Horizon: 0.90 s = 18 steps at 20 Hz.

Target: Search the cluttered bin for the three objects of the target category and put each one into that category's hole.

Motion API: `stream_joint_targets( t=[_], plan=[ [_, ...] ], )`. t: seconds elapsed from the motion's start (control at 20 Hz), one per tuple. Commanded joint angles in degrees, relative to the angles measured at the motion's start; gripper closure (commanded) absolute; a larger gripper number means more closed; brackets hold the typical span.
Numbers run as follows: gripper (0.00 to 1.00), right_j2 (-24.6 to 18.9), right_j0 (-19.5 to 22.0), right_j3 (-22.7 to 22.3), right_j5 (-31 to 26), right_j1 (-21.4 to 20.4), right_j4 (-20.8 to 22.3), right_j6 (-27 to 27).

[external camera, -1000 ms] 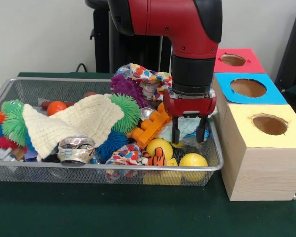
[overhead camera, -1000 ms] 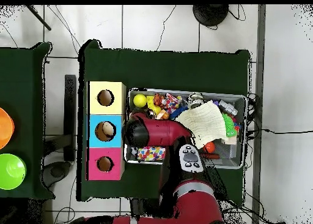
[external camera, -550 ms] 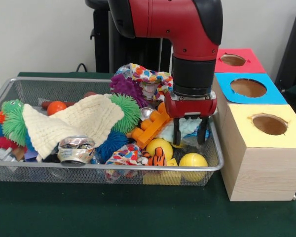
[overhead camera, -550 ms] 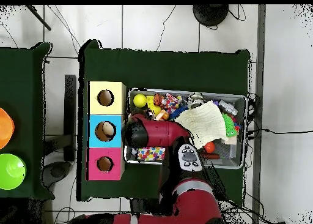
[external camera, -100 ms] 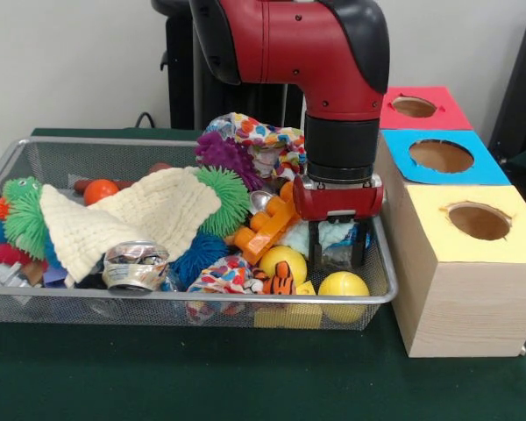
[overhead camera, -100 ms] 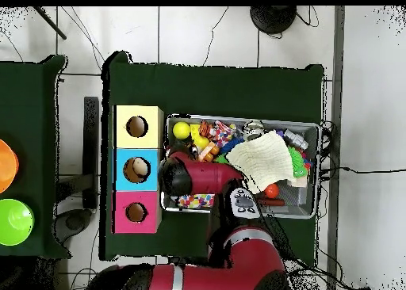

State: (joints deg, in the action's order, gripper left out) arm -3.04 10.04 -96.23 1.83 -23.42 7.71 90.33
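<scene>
Tool [external camera, -100 ms: 337,244] straddles a pale blue cloth [external camera, -100 ms: 337,233] in the bin [external camera, -100 ms: 88,153].

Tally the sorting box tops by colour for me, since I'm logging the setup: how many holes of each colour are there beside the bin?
Yellow hole top: 1
Blue hole top: 1
Pink-red hole top: 1
Total: 3 holes, in one row of wooden boxes beside the wire bin.
</scene>
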Motion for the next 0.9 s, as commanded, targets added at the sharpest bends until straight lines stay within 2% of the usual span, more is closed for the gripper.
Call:
stream_joint_targets(
  t=[0.05,0.5,0.75,0.9],
  plan=[
    [0.00,-5.63,0.09,-5.90,1.90,5.96,0.11,11.72],
    [0.00,-6.25,0.24,-8.54,-0.55,4.47,-0.82,11.51],
    [0.00,-3.84,-2.66,-11.60,1.36,3.96,-5.10,16.42],
    [0.00,-3.65,-2.92,-12.80,0.81,3.40,-6.58,16.51]
  ],
)
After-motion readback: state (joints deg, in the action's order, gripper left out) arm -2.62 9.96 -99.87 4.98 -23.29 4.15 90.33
